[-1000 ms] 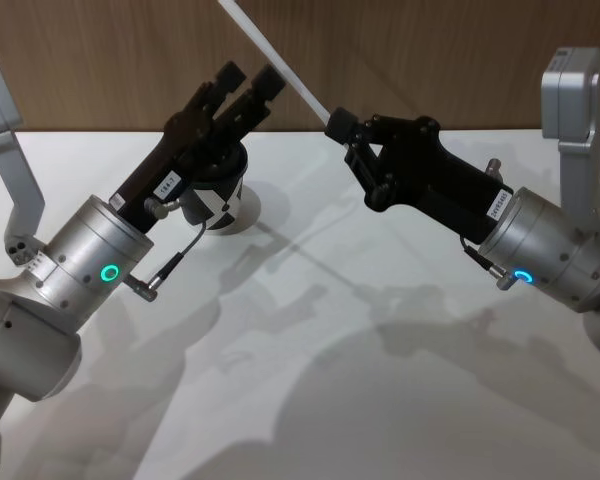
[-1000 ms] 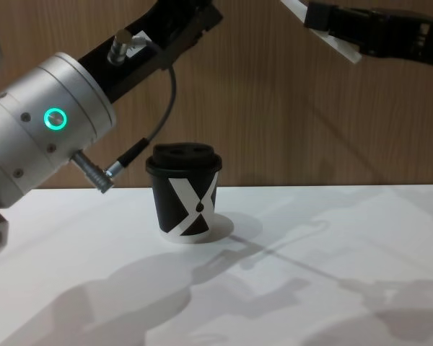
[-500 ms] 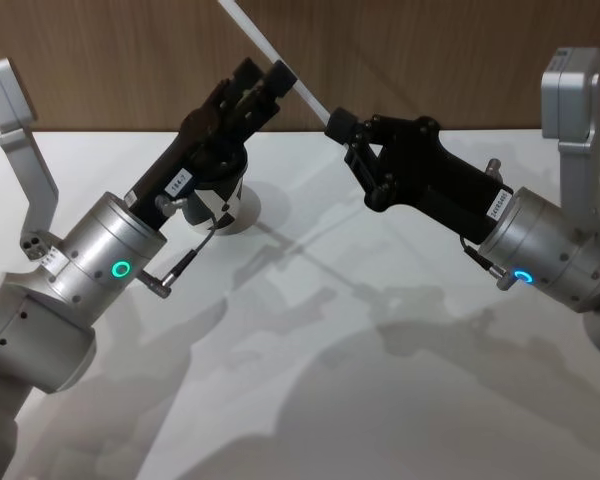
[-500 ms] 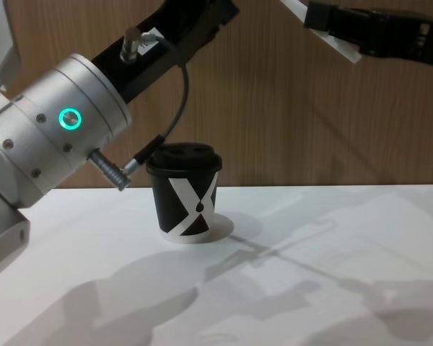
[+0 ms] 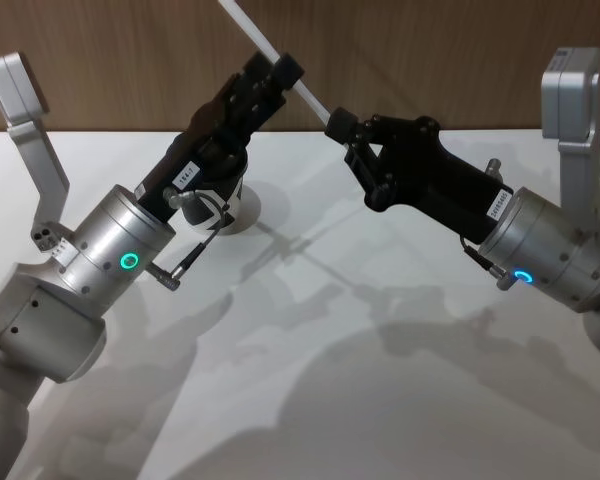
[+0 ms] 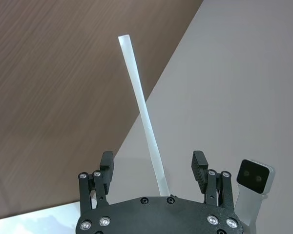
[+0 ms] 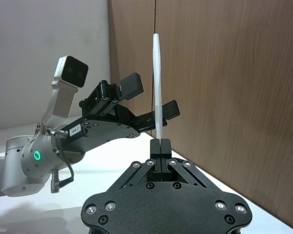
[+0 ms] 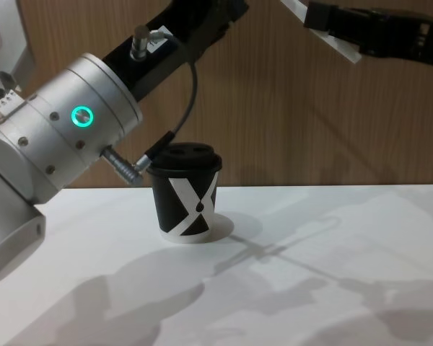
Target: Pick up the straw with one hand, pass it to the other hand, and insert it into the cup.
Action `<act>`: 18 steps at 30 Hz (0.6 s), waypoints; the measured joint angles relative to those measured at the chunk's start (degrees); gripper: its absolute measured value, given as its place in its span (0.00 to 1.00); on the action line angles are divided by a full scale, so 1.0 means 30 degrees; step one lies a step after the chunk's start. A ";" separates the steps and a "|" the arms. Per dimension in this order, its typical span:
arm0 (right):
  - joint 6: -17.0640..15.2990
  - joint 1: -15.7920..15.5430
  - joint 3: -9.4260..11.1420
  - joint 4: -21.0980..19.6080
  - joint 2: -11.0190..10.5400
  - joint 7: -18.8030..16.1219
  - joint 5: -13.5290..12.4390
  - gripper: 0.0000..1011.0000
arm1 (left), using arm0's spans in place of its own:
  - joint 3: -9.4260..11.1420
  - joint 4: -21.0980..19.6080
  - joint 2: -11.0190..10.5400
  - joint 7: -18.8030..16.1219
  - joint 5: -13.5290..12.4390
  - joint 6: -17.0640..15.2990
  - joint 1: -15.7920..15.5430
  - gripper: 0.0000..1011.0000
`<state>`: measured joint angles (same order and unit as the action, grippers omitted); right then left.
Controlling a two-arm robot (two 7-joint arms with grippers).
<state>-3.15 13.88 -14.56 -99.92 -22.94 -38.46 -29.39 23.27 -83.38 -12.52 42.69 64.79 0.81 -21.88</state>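
Right gripper, head view: we see the right gripper (image 5: 337,125) at centre right. Its fingers are pinched tight on the straw (image 5: 250,28) near its lower end, and the straw slants up to the top edge, left of centre.
Left gripper, head view: the left gripper (image 5: 270,72) reaches up at upper centre, fingertips on either side of the straw. We cannot judge contact from here.
Cup, head view: the cup (image 5: 223,212) stands on the white table (image 5: 380,400) left of centre, half hidden behind the left arm.
Left wrist view: here we get what the head view lacks. The fingers (image 6: 106,163) stand wide apart, and the straw (image 6: 144,117) runs up between them, touching neither.
Right wrist view: we see the closed grip head-on, the right gripper (image 7: 159,145) clamping the straw (image 7: 156,83) near its end. The left gripper (image 7: 149,97) sits beyond it, at centre left.
Chest view: the cup (image 8: 185,194) shows whole, upright with its lid on, at lower centre left. The right gripper (image 8: 319,18) at the upper right holds the straw (image 8: 345,49) high above the table (image 8: 310,238).
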 joint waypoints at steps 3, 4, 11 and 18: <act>0.0001 -0.0001 0.0000 0.0000 0.0001 0.0000 0.0000 0.00 | 0.0099 0.0267 0.0073 0.0147 0.0082 0.0000 -0.0220 0.99; 0.0001 0.0000 0.0000 -0.0001 0.0000 -0.0001 0.0000 0.00 | 0.0117 0.0312 0.0087 0.0170 0.0094 0.0003 -0.0260 0.99; 0.0000 0.0001 0.0000 0.0000 0.0000 0.0000 0.0001 0.00 | 0.0299 0.0792 0.0219 0.0366 0.0213 0.0082 -0.0690 0.99; 0.0000 -0.0001 0.0000 -0.0001 0.0000 0.0000 0.0000 0.00 | 0.0429 0.1164 0.0289 0.0436 0.0280 0.0153 -0.1002 0.98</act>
<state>-3.15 13.88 -14.56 -99.92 -22.94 -38.46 -29.39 24.56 -79.89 -11.65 44.00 65.63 1.27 -24.89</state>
